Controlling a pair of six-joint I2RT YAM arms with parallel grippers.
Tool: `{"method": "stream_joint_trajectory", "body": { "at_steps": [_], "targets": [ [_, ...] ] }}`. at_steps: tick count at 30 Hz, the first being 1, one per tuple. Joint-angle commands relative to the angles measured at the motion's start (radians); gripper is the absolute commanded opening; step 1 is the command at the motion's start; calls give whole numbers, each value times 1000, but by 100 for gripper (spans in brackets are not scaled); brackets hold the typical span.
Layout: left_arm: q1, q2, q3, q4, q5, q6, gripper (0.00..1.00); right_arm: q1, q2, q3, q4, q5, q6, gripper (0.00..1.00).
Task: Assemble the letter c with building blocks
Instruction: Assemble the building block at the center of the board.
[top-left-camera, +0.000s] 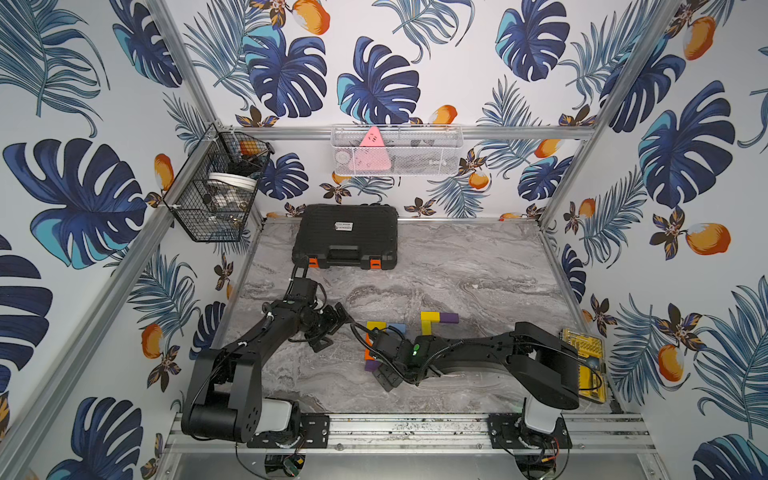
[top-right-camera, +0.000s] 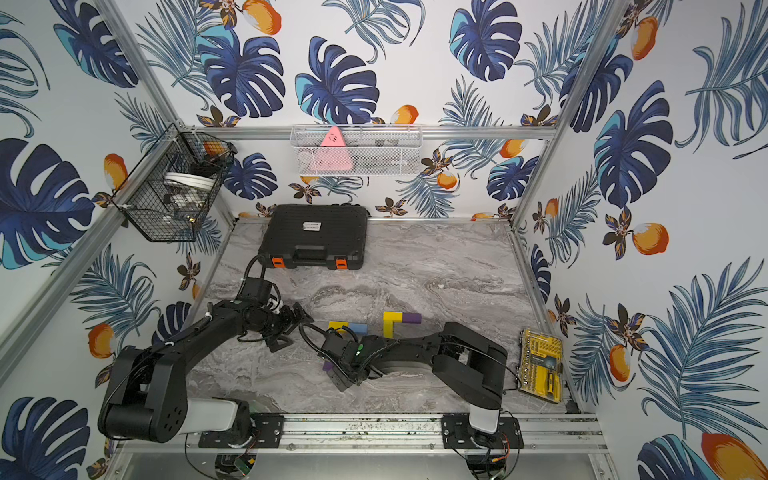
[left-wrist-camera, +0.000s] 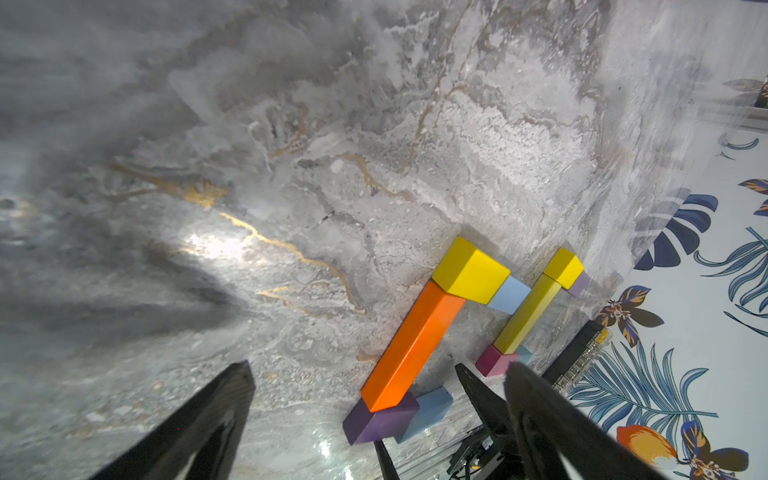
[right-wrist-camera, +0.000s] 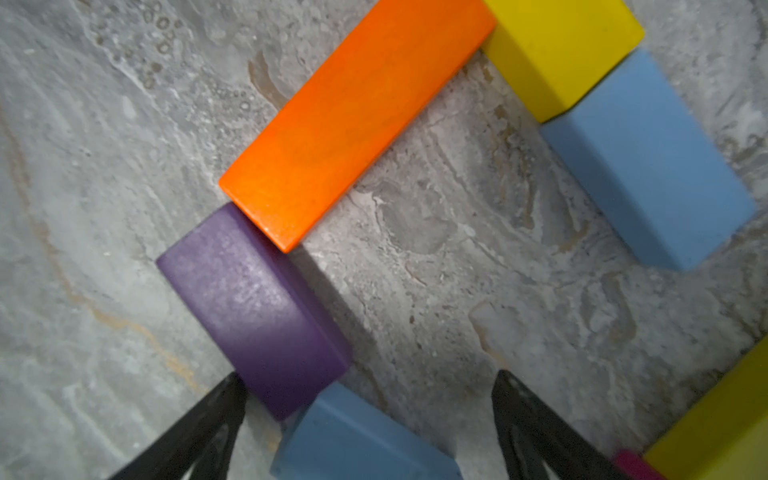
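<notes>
Top views: left pincer (top-left-camera: 331, 328) spread open and empty, low over bare tabletop (top-left-camera: 478, 266). Black case (top-left-camera: 345, 237) well apart from it. Right pincer (top-left-camera: 383, 370) mostly hidden under its own wrist, tips by dark purple block (top-left-camera: 371, 365).

Left wrist view: dark purple block, blue block and the near end of an orange block show between the fingers. Ahead of the tips, nearer one finger, orange long block (left-wrist-camera: 411, 349) lies flat. Yellow block (left-wrist-camera: 469, 270) touches its far end, light blue block (left-wrist-camera: 509, 295) sits against the yellow. Dark purple block at the orange's near end, blue block (left-wrist-camera: 428, 407) touching that. Together an angular C, mouth facing away from this pincer. Beyond the mouth: long yellow block (left-wrist-camera: 528, 316), magenta block (left-wrist-camera: 494, 359) at its near end.

Right wrist view: right pincer open, fingers wide. Blue block between them, clear gap to one finger. Other fingertip just beside dark purple block; contact cannot be told. Orange long block ahead of the tips.
</notes>
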Motion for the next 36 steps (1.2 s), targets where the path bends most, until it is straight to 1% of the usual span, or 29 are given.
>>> {"method": "stream_joint_trajectory", "body": {
  "at_steps": [1, 17, 24, 29, 36],
  "targets": [
    [-2, 1, 9, 9, 2, -7, 99, -1, 0, -9, -46, 1, -19, 93],
    [-11, 6, 18, 7, -1, -8, 99, -21, 0, -6, -44, 3, -18, 93],
    [-18, 13, 22, 11, 0, -13, 99, -21, -90, -26, -71, -14, -13, 93],
    [-24, 17, 28, 13, 2, -15, 99, -21, -156, -85, -104, -6, 0, 93],
    [-32, 22, 34, 15, -1, -16, 99, -21, -186, -165, -97, -3, 29, 93]
  ]
}}
